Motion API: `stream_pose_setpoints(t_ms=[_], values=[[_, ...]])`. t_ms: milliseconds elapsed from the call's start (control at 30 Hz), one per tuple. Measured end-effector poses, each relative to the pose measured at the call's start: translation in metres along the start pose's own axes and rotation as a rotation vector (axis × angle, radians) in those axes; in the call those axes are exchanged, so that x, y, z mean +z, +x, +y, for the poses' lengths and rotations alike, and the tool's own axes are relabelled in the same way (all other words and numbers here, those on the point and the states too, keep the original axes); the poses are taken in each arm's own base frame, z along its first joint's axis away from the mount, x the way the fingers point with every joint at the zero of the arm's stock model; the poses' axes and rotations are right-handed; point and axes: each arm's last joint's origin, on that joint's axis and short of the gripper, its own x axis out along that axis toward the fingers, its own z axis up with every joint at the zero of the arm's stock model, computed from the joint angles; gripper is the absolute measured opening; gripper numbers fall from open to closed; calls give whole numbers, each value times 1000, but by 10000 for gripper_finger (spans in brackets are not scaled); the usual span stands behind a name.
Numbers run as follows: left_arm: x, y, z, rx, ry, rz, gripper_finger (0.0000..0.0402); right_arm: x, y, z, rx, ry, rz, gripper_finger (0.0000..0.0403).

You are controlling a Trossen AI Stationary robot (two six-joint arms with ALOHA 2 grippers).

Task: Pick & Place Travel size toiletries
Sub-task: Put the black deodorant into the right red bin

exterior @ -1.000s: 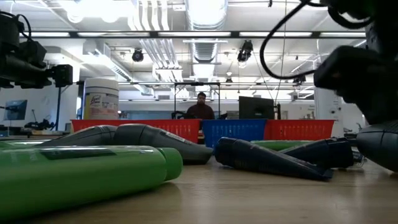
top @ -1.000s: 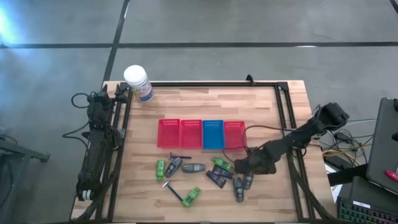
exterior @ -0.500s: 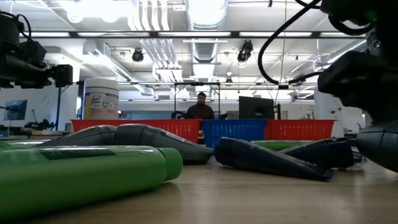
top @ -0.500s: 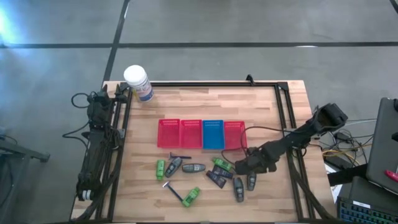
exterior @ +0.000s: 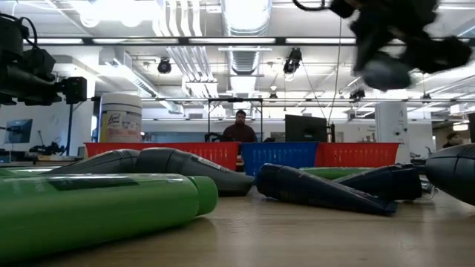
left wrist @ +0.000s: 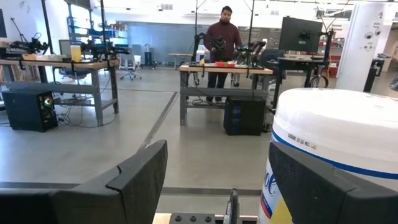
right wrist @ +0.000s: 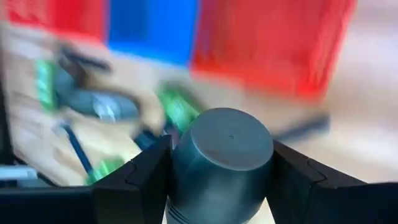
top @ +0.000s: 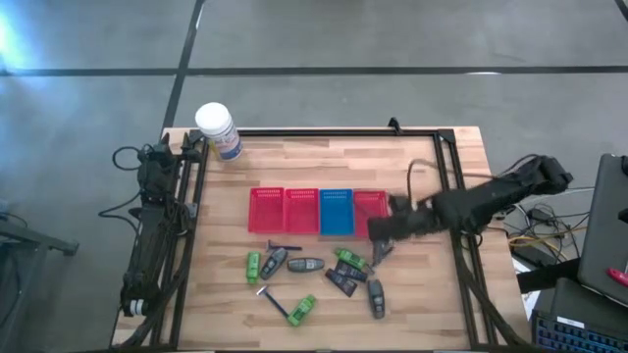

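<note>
My right gripper (top: 383,238) hangs in the air just near of the rightmost red basket (top: 370,206), shut on a grey oval bottle (right wrist: 222,163); it is blurred at the top right of the low view (exterior: 384,72). The other toiletries lie flat on the wood: green bottles (top: 253,265) (top: 302,309) (top: 348,259), grey bottles (top: 306,265) (top: 376,297), dark tubes (top: 341,280) and razors (top: 275,302). My left gripper (left wrist: 217,186) waits open at the far left corner, by the white jar (left wrist: 339,143). My right gripper pinches the grey oval bottle between its two fingers (right wrist: 140,180), one on each side of its body. The bottle's rounded end (right wrist: 224,146) faces the wrist camera. The arm reaches in from the table's right. The bottle is lifted clear of the table.
A row of red and blue mesh baskets (top: 300,210) (top: 336,212) stands across the middle of the table. A black frame (top: 451,196) runs along the table's edges. A person (exterior: 240,127) stands in the room beyond the far edge.
My right gripper has risen from the table near the grey bottles and swung toward the far edge, up to the rightmost red basket. It carried one grey bottle with it, lifted clear; that bottle's spot beside the other grey bottle is now bare.
</note>
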Motion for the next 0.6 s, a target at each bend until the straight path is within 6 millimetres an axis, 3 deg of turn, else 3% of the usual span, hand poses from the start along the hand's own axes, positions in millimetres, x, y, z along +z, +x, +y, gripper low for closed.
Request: stream_pose_setpoints(t_ms=[133,333,433,600], values=[[0,0,0,-1,0,0,287,49,-7,11,-89,-110,-87,195],[0,0,0,0,0,0,287,119,21,-4,-146,-137,81,195],[0,0,0,0,0,0,287,130,38,-11,-160,-154,152,205],[0,0,0,0,0,0,287,127,58,-16,-196,-189,218,217]])
